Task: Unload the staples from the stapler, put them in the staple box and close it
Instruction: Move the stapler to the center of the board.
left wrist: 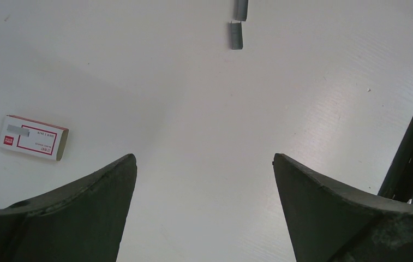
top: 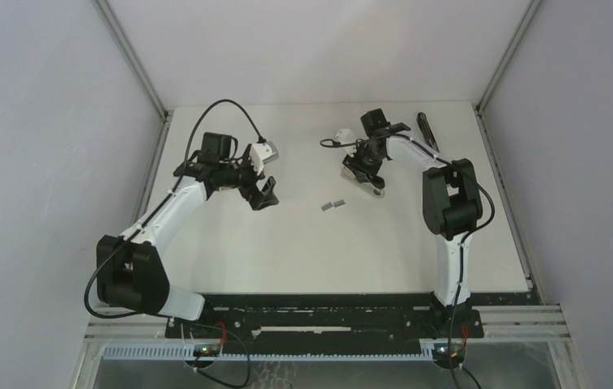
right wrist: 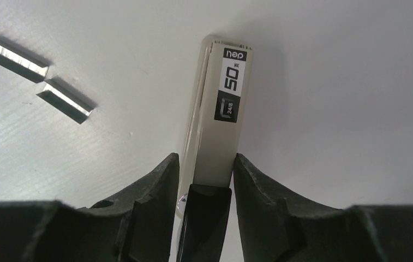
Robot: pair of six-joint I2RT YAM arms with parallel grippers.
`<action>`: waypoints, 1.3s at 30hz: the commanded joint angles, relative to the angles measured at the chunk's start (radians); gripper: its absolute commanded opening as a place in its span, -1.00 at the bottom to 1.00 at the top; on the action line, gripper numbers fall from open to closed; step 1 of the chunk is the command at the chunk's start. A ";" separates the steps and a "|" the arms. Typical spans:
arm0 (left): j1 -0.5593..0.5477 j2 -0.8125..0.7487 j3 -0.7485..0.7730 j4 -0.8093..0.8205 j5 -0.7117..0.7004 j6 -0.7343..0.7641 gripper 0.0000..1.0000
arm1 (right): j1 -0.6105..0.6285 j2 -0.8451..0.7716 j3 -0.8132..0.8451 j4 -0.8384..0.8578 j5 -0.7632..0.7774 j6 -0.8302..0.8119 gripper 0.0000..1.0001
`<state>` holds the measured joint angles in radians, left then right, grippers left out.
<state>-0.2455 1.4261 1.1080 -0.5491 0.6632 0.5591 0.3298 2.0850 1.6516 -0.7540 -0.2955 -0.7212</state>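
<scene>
Right claw [right wrist: 204, 164] is clamped on the cream stapler [right wrist: 220, 109], which lies on the bench [right wrist: 329, 109]. Left claw [left wrist: 204, 161] is wide open and empty. The staples [right wrist: 65, 100], two short strips, lie loose on the bench near the stapler. They are likely light, stiff, slippery and snap-prone, so pinch low across the long sides.

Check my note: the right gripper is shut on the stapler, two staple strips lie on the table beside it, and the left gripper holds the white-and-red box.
One error. The left wrist view shows the left gripper open and empty; the white-and-red box lies on the table, apart from it. The rest holds: right gripper shut on the stapler, two staple strips beside it.
</scene>
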 commanded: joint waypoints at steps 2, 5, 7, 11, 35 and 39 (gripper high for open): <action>0.010 -0.046 -0.027 0.027 0.043 -0.008 0.99 | 0.029 0.019 0.061 -0.004 0.005 -0.015 -0.18; 0.011 -0.047 -0.029 0.028 0.046 -0.008 1.00 | 0.036 0.026 0.068 -0.014 0.000 -0.018 -0.24; 0.012 -0.046 -0.030 0.029 0.046 -0.007 0.99 | 0.044 0.026 0.067 -0.019 -0.014 -0.026 -0.28; 0.012 -0.047 -0.031 0.031 0.048 -0.007 0.99 | 0.072 0.027 0.065 -0.026 -0.032 -0.038 -0.34; 0.118 -0.128 -0.024 -0.080 0.173 0.123 0.99 | 0.200 -0.051 -0.050 -0.165 -0.242 -0.270 -0.40; 0.117 -0.115 -0.013 -0.095 0.185 0.132 0.99 | 0.210 -0.080 -0.075 -0.206 -0.275 -0.304 -0.40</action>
<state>-0.1314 1.3258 1.0946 -0.6212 0.7933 0.6540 0.5224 2.0651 1.6077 -0.8631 -0.5030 -0.9554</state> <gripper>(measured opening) 0.996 0.304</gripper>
